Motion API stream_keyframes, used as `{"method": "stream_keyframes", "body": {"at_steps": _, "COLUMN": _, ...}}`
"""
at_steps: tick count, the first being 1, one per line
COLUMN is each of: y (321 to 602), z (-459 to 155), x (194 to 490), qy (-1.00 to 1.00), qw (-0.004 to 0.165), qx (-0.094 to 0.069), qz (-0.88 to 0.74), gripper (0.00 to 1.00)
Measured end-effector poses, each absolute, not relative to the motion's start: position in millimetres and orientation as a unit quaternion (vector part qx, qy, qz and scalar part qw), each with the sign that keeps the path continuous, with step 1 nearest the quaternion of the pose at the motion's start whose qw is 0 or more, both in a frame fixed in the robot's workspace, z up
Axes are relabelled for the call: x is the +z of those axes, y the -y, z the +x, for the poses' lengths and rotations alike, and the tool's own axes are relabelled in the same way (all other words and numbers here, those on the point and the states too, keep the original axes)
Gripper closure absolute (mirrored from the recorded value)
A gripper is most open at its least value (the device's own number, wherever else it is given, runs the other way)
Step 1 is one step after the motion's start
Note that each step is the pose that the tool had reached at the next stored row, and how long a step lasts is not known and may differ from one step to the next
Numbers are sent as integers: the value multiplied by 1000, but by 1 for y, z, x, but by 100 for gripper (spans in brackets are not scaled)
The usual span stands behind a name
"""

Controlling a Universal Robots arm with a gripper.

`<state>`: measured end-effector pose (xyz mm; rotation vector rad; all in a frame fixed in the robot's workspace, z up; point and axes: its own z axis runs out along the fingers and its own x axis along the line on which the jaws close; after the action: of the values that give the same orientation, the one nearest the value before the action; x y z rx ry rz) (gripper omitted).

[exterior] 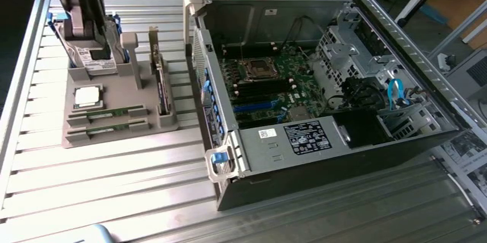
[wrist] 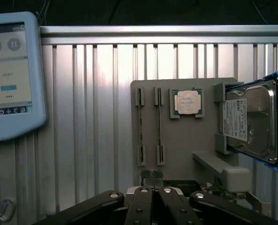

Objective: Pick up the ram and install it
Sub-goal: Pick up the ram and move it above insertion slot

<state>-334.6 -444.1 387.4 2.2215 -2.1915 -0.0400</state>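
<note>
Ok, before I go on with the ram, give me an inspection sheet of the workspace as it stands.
Surface: ribbed metal table, carrying a grey holder and an open computer case.
Job's things: ram, two sticks side by side in the holder's slots, neither picked up; motherboard exposed inside the case.
Clutter: CPU chip, hard drive and an upright expansion card on the same holder.
Grippers: gripper shut, holding nothing, not touching the ram.
Cables: blue cable looped inside the case.
Surroundings: touchscreen pendant at the table's edge.
</note>
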Motion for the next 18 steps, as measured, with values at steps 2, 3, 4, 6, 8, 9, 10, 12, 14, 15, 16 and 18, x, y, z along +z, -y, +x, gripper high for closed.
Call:
{"method": "stream_keyframes", "body": {"at_steps": 2, "y": 444, "z": -335, "x": 387, "qy": 695, "qw": 11, "qx": -13, "qz": 719, "gripper": 89}}
{"method": "stream_keyframes", "body": {"at_steps": 3, "y": 444, "z": -335, "x": 387, "qy": 691, "qw": 11, "qx": -12, "qz": 723, "gripper": 89}}
{"method": "stream_keyframes", "body": {"at_steps": 4, "y": 444, "z": -335, "x": 387, "qy": 688, "qw": 11, "qx": -12, "qz": 726, "gripper": 89}}
{"method": "stream_keyframes", "body": {"at_steps": 6, "y": 444, "z": -335, "x": 387, "qy": 680, "qw": 11, "qx": -12, "qz": 733, "gripper": 89}}
{"method": "stream_keyframes", "body": {"at_steps": 8, "y": 444, "z": -335, "x": 387, "qy": 672, "qw": 12, "qx": -12, "qz": 740, "gripper": 89}}
{"method": "stream_keyframes", "body": {"at_steps": 9, "y": 444, "z": -335, "x": 387, "qy": 666, "qw": 12, "qx": -11, "qz": 746, "gripper": 89}}
{"method": "stream_keyframes", "body": {"at_steps": 10, "y": 444, "z": -335, "x": 387, "qy": 661, "qw": 12, "qx": -11, "qz": 751, "gripper": 89}}
{"method": "stream_keyframes", "body": {"at_steps": 12, "y": 444, "z": -335, "x": 387, "qy": 660, "qw": 12, "qx": -11, "qz": 751, "gripper": 89}}
{"method": "stream_keyframes", "body": {"at_steps": 14, "y": 444, "z": -335, "x": 387, "qy": 661, "qw": 12, "qx": -11, "qz": 750, "gripper": 89}}
{"method": "stream_keyframes", "body": {"at_steps": 15, "y": 444, "z": -335, "x": 387, "qy": 662, "qw": 12, "qx": -11, "qz": 749, "gripper": 89}}
{"method": "stream_keyframes", "body": {"at_steps": 16, "y": 444, "z": -335, "x": 387, "qy": 665, "qw": 12, "qx": -11, "qz": 747, "gripper": 89}}
{"method": "stream_keyframes", "body": {"at_steps": 18, "y": 444, "z": -335, "x": 387, "qy": 669, "qw": 12, "qx": -11, "qz": 743, "gripper": 89}}
